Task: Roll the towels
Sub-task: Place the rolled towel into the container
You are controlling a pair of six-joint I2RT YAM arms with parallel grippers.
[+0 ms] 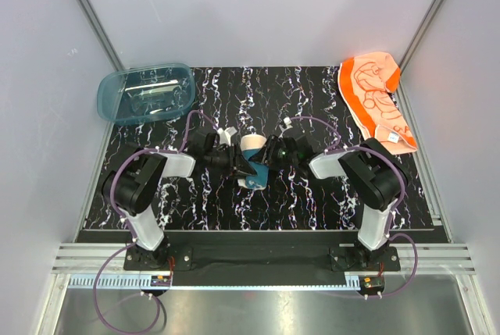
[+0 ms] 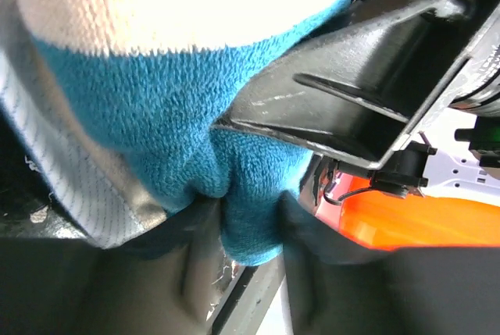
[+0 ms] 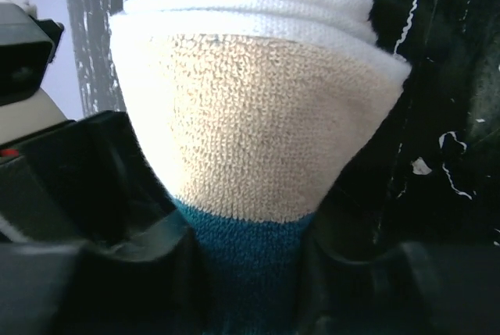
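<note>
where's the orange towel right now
Top view: the orange towel lies unrolled at the table's far right corner, apart from the teal towel at centre.

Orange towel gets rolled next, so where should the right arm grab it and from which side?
Probably the near end of the orange towel, by the white label: pinch that edge from above, on the right arm's side. It lies flat and spread along the table's right edge, narrowing toward that end, so there is less cloth to gather.

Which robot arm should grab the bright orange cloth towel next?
Right, probably. The bright orange cloth towel lies unrolled in the far right corner, on the side of the right gripper. It and the left gripper both pinch the rolled teal-blue cloth towel, so the left must reach farther.
</note>
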